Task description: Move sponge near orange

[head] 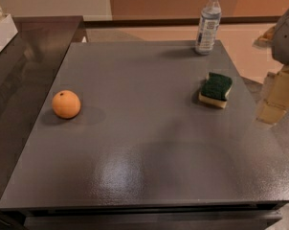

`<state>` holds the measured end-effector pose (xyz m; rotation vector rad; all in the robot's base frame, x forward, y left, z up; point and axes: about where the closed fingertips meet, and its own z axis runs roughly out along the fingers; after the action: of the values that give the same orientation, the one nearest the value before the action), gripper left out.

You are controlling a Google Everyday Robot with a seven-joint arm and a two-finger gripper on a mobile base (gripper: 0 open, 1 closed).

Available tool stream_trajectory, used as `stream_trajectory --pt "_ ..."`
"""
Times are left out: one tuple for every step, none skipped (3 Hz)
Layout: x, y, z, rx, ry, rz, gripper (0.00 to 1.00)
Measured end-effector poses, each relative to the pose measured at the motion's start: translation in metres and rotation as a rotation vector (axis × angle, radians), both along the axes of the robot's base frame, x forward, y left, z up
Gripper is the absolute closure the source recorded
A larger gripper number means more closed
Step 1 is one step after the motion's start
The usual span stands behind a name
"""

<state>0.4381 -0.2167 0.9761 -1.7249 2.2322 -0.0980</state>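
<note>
The sponge (215,89), dark green on top of pale yellow foam, lies on the right side of the grey table (144,162). The orange (66,104) sits on the table's left side, far from the sponge. My gripper (277,97) hangs at the right edge of the view, just off the table's right edge. It is to the right of the sponge, apart from it, and holds nothing that I can see.
A clear water bottle (207,23) with a white cap stands upright at the table's far right corner, behind the sponge. A dark glossy counter (25,66) adjoins the table on the left, with a white box (1,32) at its far end.
</note>
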Motion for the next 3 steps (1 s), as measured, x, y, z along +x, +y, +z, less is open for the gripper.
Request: stream_trajectory --pt "0.008 0.0 -0.001 0.026 -0.008 -0.01 0.0" --pt "0.03 0.001 -0.012 0.091 -0.009 -0.029 0.0" --pt "0.057 0.004 -0.035 0.159 -0.011 -0.06 0.0"
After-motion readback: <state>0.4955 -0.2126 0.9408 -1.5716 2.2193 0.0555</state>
